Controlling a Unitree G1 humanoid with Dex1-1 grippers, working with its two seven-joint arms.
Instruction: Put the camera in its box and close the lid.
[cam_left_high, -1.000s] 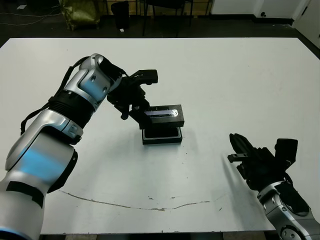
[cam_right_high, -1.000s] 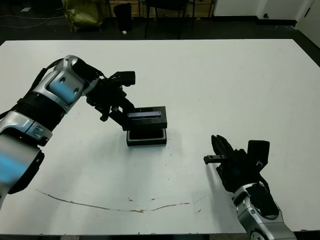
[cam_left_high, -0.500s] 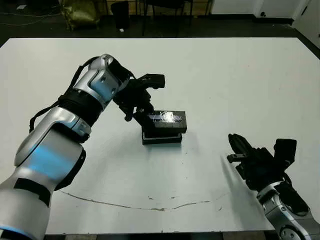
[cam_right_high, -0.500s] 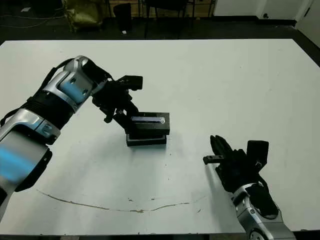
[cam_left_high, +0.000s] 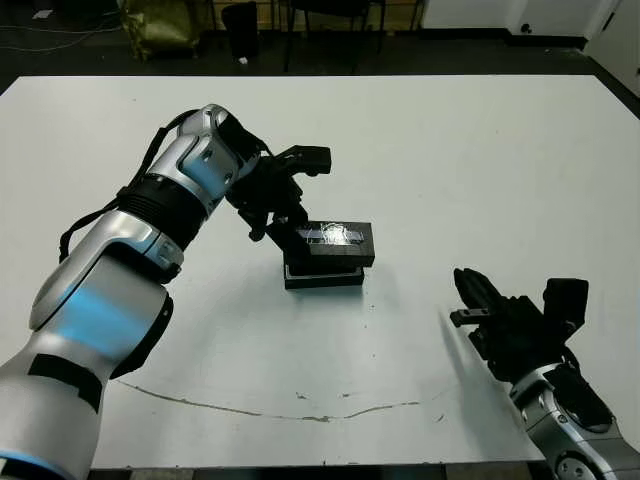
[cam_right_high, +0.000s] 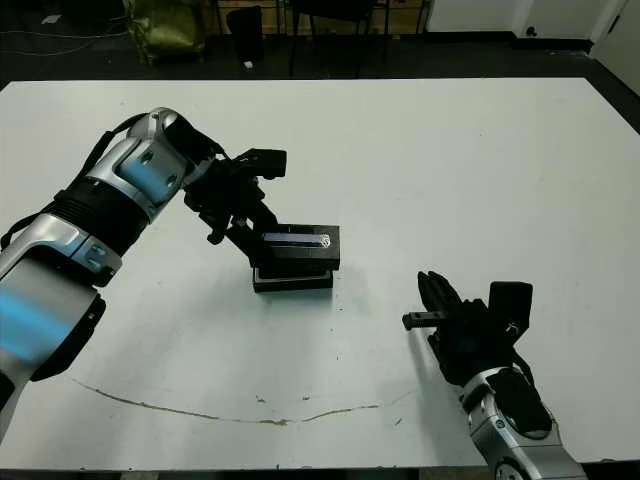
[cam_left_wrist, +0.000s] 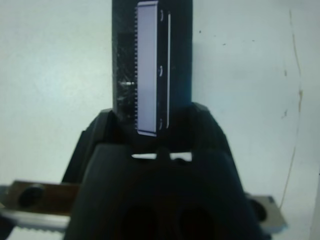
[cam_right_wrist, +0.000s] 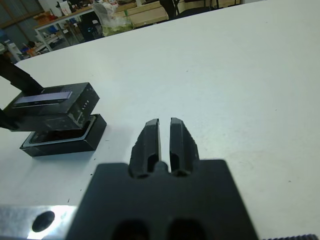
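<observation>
My left gripper (cam_left_high: 289, 231) is shut on one short end of the lid (cam_left_high: 333, 241), a flat black cover with a silvery stripe on top. It holds the lid just over the box (cam_left_high: 322, 277), a shallow black tray whose near edge still shows beneath. In the right wrist view the lid (cam_right_wrist: 52, 106) hangs a little above the box (cam_right_wrist: 65, 140) and is offset from it. The camera is hidden under the lid. In the left wrist view the lid (cam_left_wrist: 150, 65) sits between my fingers (cam_left_wrist: 100, 132). My right gripper (cam_left_high: 465, 287) hovers shut and holds nothing, at the near right.
A thin brown line (cam_left_high: 300, 412) runs along the white table (cam_left_high: 480, 160) near its front edge. Dark floor, chair legs and a yellow-green bag (cam_left_high: 160, 25) lie beyond the far edge.
My left gripper has carried the lid down and slightly right, so it now covers more of the box. In the last half second it has hardly moved. My right gripper has barely shifted.
</observation>
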